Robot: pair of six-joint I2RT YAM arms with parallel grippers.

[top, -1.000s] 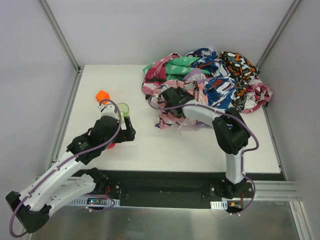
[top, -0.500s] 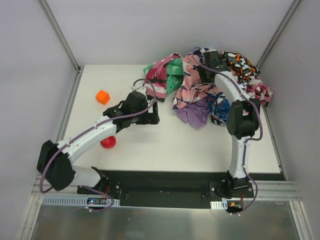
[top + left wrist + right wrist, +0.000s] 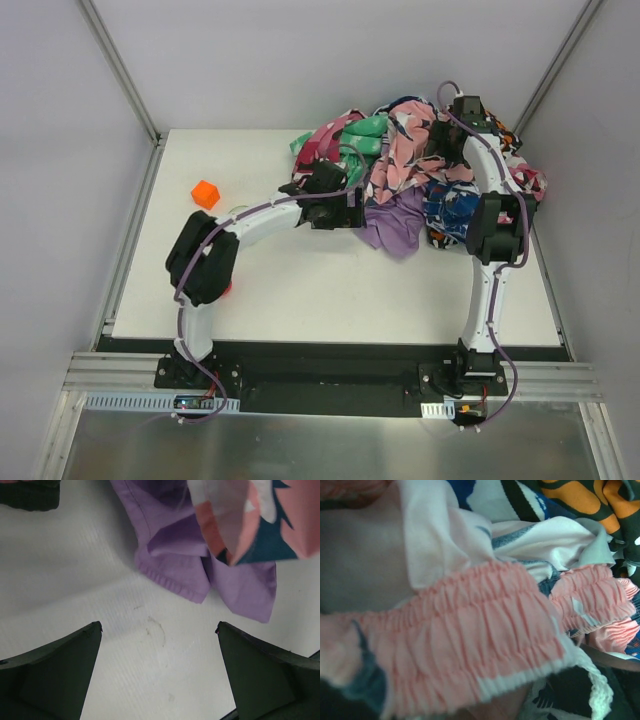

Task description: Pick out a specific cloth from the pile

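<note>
- The plain lavender-purple soft cloth (image 3: 396,222) is lying at the near edge of the heap of bright patterned cloths (image 3: 345,135). It is spilling onto the white table (image 3: 300,290), and its stitched hem is showing in the left wrist view.
- Its upper part is sitting under a pink cloth with dark and white print (image 3: 400,150), so I judge it exposed but not yet pulled free.
- The left gripper (image 3: 159,626) is standing wide and holding nothing. It is hovering over bare table, with the lavender cloth (image 3: 170,555) just ahead of its fingertips and not touching them.
- The right gripper (image 3: 438,150) is reaching deep into the heap by the pink cloth. Pink gathered fabric is filling its wrist view, so I cannot tell how its jaws are standing.
- Gripping the cloth and drawing it clear of the heap is what is remaining.
</note>
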